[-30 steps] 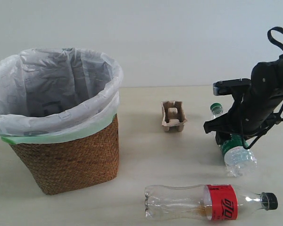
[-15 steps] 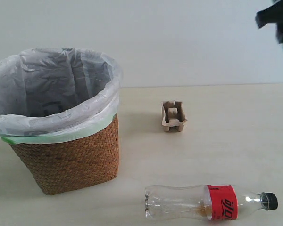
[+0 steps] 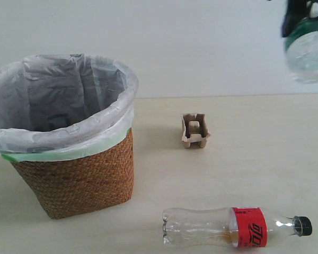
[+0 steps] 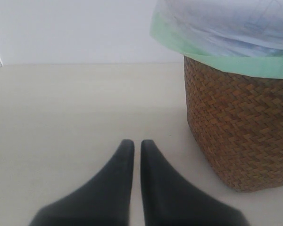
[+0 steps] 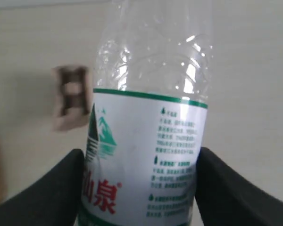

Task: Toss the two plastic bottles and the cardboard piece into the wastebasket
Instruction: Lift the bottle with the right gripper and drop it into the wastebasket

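Note:
My right gripper [image 5: 140,157] is shut on the green-label bottle [image 5: 148,141], gripping its white and green label on both sides. In the exterior view that bottle [image 3: 306,50] hangs high at the top right, base down, and only a dark part of the gripper shows above it. The red-label bottle [image 3: 236,227] with its black cap lies on its side at the table's front. The cardboard piece [image 3: 194,130] sits mid-table. The wicker wastebasket [image 3: 69,137] stands at the left. My left gripper [image 4: 133,147] is shut and empty, low over the table beside the basket [image 4: 245,122].
The light wooden table [image 3: 254,159] runs back to a plain pale wall. The white liner bag [image 3: 69,95] folds over the basket's rim with a green edge showing.
My right gripper has lifted the green-label bottle from the table at the right to high up at the top right. The other things have not moved.

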